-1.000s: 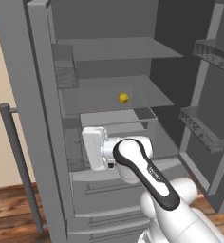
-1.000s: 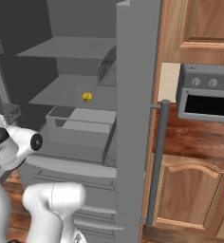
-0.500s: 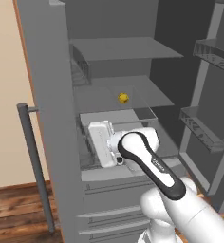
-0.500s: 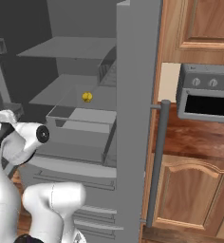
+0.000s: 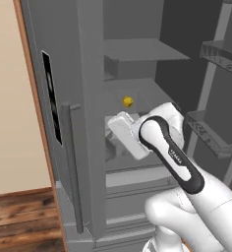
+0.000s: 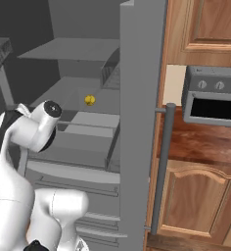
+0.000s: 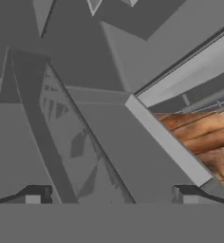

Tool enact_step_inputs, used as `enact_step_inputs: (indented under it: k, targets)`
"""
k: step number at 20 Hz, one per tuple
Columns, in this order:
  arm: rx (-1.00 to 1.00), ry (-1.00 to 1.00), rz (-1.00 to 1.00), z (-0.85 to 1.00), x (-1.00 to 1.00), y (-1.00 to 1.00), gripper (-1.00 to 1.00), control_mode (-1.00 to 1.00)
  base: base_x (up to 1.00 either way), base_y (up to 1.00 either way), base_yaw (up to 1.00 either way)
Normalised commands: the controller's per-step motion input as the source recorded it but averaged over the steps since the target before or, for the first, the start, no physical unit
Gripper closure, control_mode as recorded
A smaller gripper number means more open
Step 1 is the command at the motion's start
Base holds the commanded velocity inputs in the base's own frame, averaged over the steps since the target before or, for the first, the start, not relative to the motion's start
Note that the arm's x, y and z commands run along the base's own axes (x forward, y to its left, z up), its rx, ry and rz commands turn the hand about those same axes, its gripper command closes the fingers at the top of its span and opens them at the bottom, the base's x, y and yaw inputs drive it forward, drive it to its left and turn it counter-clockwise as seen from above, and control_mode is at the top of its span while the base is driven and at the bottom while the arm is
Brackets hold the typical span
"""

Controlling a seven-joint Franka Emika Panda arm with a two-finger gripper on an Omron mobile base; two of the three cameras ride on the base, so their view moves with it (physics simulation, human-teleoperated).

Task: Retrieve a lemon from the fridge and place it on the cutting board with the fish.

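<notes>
Lemon (image 5: 128, 101) on fridge (image 6: 137, 122) shelf, beyond pincer (image 7: 109, 195); pincer released, empty.

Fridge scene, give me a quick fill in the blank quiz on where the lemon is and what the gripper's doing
1. The lemon sits on a ____ inside the fridge.
2. The gripper has its jaws ____ and holds nothing.
3. In the right base view, the appliance on the counter right of the fridge is a grey ____.
4. The lemon's colour is ____.

Missing words: shelf; open; toaster oven; yellow
</notes>
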Motion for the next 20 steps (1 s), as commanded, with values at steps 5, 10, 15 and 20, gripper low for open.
enact_step_inputs:
  k: [5,10,15,20]
  targets:
    - [-0.29,0.00,0.00,-0.35,-0.05,-0.45,-1.00,-1.00,0.00,0.00,0.00]
    - [-0.17,0.00,0.01,-0.66,-0.23,-0.24,-1.00,-1.00,0.00,0.00,0.00]
    - [0.01,-0.07,0.01,-0.78,-0.52,-0.05,-1.00,-1.00,0.00,0.00,0.00]
    - [0.23,-0.07,0.00,-0.72,-0.50,0.21,-1.00,-1.00,0.00,0.00,0.00]
